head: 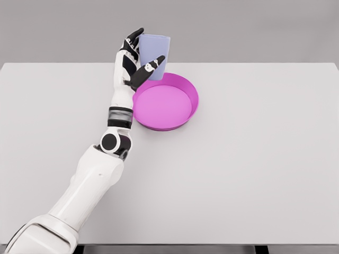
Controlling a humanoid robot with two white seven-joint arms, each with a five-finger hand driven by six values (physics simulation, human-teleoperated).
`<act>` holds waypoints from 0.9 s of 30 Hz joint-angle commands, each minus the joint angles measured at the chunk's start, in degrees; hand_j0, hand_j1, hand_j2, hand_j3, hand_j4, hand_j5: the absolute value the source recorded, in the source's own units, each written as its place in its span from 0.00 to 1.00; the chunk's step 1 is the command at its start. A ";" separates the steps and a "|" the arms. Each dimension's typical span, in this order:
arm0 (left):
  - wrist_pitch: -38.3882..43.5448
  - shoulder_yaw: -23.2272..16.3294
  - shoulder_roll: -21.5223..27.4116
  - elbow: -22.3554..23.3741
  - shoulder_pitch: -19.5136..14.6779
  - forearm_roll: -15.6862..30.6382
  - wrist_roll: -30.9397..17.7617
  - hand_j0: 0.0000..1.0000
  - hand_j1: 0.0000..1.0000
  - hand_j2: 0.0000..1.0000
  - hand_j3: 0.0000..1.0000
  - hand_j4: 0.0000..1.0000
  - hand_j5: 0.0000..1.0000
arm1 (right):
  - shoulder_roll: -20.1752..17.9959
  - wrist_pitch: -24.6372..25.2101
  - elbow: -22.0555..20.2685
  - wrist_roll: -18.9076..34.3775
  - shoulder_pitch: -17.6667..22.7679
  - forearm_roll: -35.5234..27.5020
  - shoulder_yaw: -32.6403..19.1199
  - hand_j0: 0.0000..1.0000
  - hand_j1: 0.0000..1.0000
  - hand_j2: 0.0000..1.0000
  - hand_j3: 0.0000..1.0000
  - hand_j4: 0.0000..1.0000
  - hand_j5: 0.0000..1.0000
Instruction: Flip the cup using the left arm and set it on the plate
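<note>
A pale lavender-blue cup (155, 54) is held up above the far left rim of the magenta plate (186, 114). Its wider end is at the top and the narrower end points down. My left hand (139, 57) is shut on the cup from its left side, thumb across the front and fingers curled behind the top. The left arm reaches up from the lower left corner across the table. The plate lies flat on the white table, just right of my left wrist. Whether the cup's top is open cannot be seen.
The white table (254, 174) stretches across the view, with its front edge near the bottom and a grey wall behind. Nothing else lies on it besides the plate.
</note>
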 commanded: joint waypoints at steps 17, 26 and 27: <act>0.00 0.02 0.00 -0.73 0.00 -0.22 0.24 0.92 0.92 0.92 0.92 0.92 0.92 | -0.01 0.00 0.01 0.01 0.00 -0.01 0.00 1.00 1.00 1.00 1.00 1.00 1.00; 0.00 0.64 0.00 -0.82 0.00 0.57 1.12 0.99 0.99 0.99 0.99 0.99 0.99 | -0.01 0.00 0.01 0.01 0.00 -0.01 0.00 1.00 1.00 1.00 1.00 1.00 1.00; 0.00 0.37 0.00 -0.90 0.09 0.66 1.56 0.99 0.99 0.99 0.99 0.99 0.99 | -0.01 0.00 0.01 0.01 0.00 -0.01 0.00 1.00 1.00 1.00 1.00 1.00 1.00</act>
